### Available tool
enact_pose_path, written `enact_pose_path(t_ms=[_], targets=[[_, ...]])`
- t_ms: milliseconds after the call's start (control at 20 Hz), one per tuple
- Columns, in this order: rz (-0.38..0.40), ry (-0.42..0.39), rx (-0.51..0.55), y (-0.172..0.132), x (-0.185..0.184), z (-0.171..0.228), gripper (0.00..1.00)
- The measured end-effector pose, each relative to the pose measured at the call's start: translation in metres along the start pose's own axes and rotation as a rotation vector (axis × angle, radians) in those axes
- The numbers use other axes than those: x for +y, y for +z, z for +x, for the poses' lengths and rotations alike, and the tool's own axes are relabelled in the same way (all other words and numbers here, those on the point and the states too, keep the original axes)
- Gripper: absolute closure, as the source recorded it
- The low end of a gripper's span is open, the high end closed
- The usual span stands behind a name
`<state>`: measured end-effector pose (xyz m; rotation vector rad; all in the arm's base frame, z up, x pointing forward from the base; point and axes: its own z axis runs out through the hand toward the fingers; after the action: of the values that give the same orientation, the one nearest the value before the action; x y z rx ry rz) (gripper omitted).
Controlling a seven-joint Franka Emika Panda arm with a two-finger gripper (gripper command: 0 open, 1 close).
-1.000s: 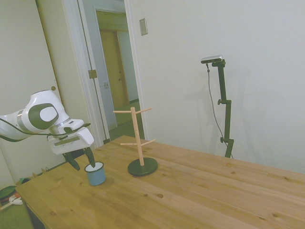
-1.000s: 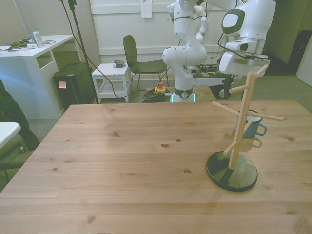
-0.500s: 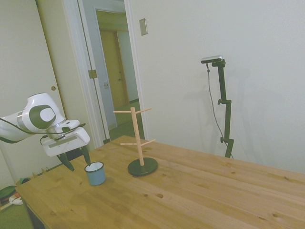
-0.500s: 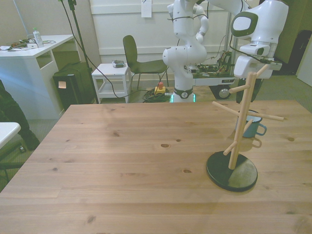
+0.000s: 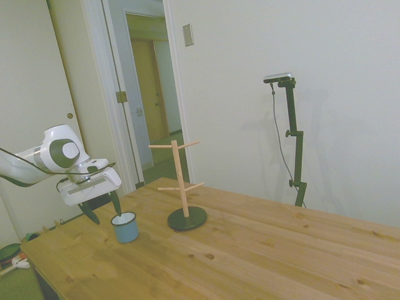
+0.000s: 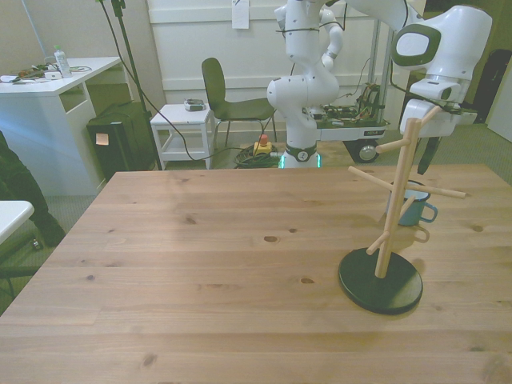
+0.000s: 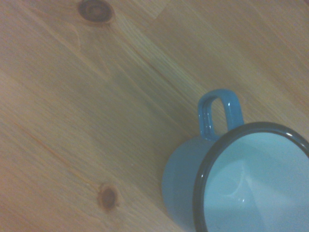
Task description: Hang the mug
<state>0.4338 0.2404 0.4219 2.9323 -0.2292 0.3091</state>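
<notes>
The small light-blue enamel-style mug stands upright on the knotted, plank-grained wooden surface, near the corner closest to the robot arm. Its body is slightly tapered, with a smooth glossy finish. In the wrist view the mug shows a pale inside, a thin dark rim line and a rounded blue loop handle. In the front view the mug is partly hidden behind the stand, with its handle pointing toward the front view's right.

The wooden peg stand consists of a slim upright dowel with thin angled pegs, fixed in a flat round dark base. It stands just beside the mug, apart from it, and rises well above it.

The claw of the white arm hangs at the mug's side that faces away from the stand, above the surface. Its two dark fingers are spread apart and hold nothing; one finger tip is close above the mug's rim.
</notes>
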Motion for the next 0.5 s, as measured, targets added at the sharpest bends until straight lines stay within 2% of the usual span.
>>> enact_pose_path(t_ms=[300,500], targets=[[-0.028,-0.036,-0.030,0.023,-0.009,-0.002,0.00],[-0.032,-0.047,-0.034,0.027,-0.015,-0.004,0.00]])
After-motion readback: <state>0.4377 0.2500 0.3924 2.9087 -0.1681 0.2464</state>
